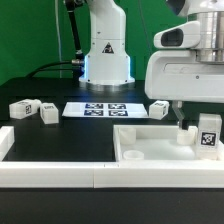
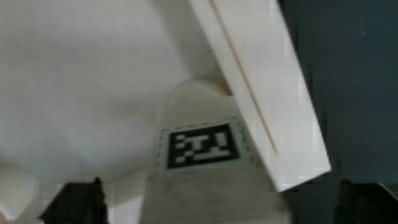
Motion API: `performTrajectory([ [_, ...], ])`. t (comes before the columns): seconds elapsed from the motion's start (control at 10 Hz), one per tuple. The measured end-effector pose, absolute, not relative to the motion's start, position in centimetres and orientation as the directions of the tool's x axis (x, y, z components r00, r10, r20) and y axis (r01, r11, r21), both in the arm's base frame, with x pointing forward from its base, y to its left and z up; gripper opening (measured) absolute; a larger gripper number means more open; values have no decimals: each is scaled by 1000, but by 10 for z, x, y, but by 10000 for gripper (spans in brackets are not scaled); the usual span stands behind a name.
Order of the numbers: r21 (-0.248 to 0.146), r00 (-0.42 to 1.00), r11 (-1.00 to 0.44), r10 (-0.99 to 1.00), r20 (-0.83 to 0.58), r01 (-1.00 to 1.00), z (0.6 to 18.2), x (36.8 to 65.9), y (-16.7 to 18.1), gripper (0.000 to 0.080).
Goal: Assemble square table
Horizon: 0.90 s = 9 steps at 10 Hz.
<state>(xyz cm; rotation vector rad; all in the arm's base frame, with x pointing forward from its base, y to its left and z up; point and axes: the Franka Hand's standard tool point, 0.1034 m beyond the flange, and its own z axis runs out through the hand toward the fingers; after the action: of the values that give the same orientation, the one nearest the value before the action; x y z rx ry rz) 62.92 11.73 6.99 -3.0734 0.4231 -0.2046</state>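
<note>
The square table top (image 1: 150, 135), a white tray with a raised rim, lies at the exterior view's right front. One white tagged leg (image 1: 208, 130) stands upright at the top's near right corner. My gripper (image 1: 200, 133) straddles this leg from above. One dark finger (image 1: 185, 128) shows apart from the leg; the other is out of frame. In the wrist view the leg (image 2: 199, 150) lies between the dark fingertips (image 2: 80, 200), by the top's rim (image 2: 249, 90), and my gripper (image 2: 222, 205) looks open. Three loose legs (image 1: 20, 107) (image 1: 48, 113) (image 1: 160, 107) lie on the black table.
The marker board (image 1: 95, 108) lies at the middle back. The robot base (image 1: 105, 55) stands behind it. Long white rails (image 1: 50, 172) run along the front edge and the exterior view's left side (image 1: 5, 140).
</note>
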Motion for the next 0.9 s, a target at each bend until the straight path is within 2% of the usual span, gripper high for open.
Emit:
performTrajectory([
  [0.2,-50,953,-962,-274,126,-270,70,629,118,649],
  [0.4,-51,953,-961,-276,126,-271,70,629,117,385],
  [0.5,-60,933,-941,-338,122,-333,70,629,118,385],
  [0.6,-71,900,-907,-420,116,-415,70,629,117,288],
  [0.8,-87,813,-818,-575,95,-568,71,629,117,288],
  [0.9,-84,696,-698,-716,57,-712,73,628,116,288],
])
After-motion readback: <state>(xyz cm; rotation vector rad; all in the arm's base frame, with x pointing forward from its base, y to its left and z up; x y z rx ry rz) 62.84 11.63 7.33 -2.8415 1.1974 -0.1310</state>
